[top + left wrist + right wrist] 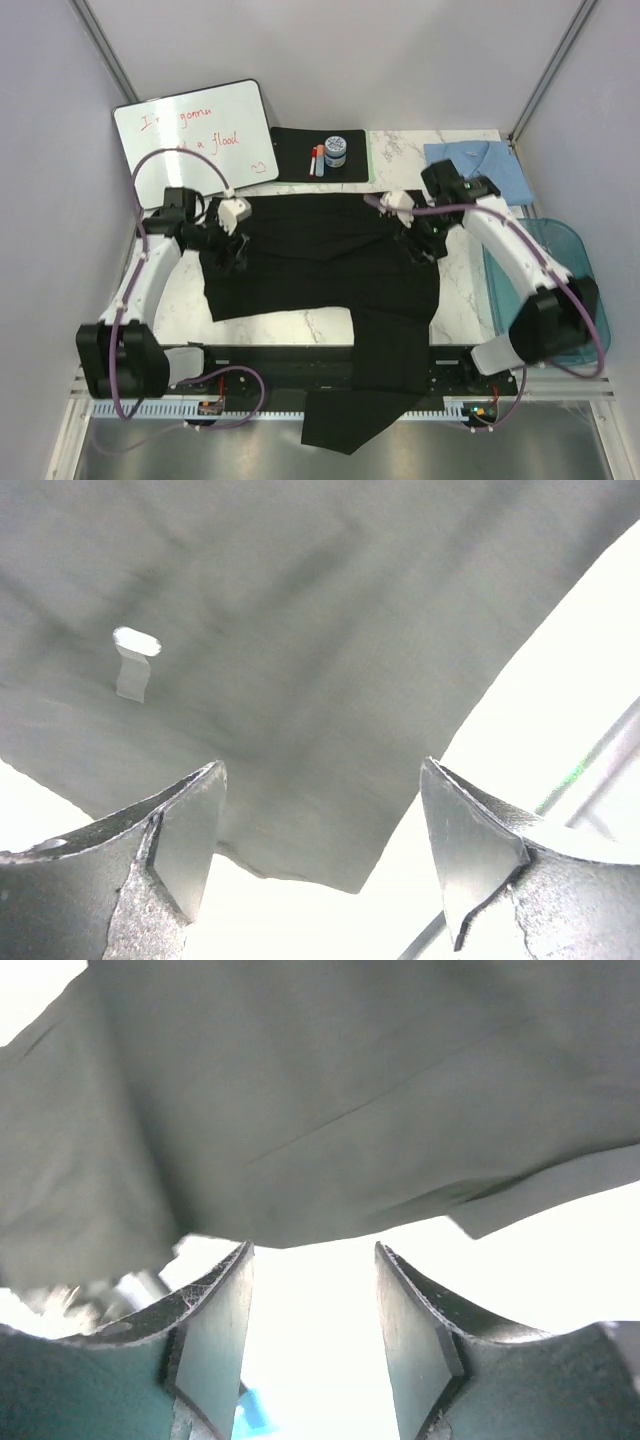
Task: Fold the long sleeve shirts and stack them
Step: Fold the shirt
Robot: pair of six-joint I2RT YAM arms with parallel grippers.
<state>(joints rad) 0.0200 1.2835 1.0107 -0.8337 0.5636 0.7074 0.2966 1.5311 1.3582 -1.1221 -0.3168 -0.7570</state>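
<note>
Folding of black shirt (320, 270) unfinished; stacking not begun.
It lies spread out, one part trailing off the table's near edge. The light blue shirt (480, 165) sits folded beyond its far right corner. The left gripper (320, 780) and right gripper (313, 1260) hover at its side edges, fingers apart and empty.
</note>
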